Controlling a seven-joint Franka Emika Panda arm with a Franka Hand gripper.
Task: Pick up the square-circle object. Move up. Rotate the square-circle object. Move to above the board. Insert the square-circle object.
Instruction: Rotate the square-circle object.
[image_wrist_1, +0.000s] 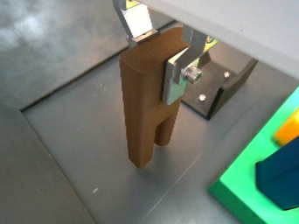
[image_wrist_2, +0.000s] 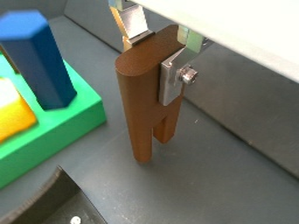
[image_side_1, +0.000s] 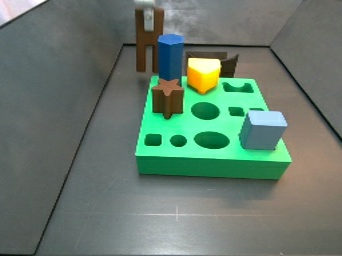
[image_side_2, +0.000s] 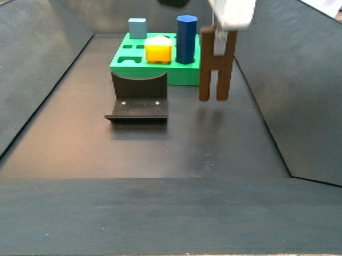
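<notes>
— Claw (image_wrist_1: 163, 54)? Clamped on top end of tall brown block (image_wrist_1: 149, 105), upright, notched end down above the dark floor.

— And the green board (image_side_1: 214, 150)? Just beside the block, apart, carrying blue prism (image_side_1: 170, 57).

The end effector (image_wrist_1: 160, 54) points straight down, its two flat silver fingers (image_wrist_1: 136, 19) closed on the top end of the square-circle object (image_wrist_1: 145, 105), one plate on each side. In both wrist views a screw shows on the nearer plate. In a side view the pale wrist housing (image_side_2: 235, 12) sits directly above the upright held piece.
</notes>
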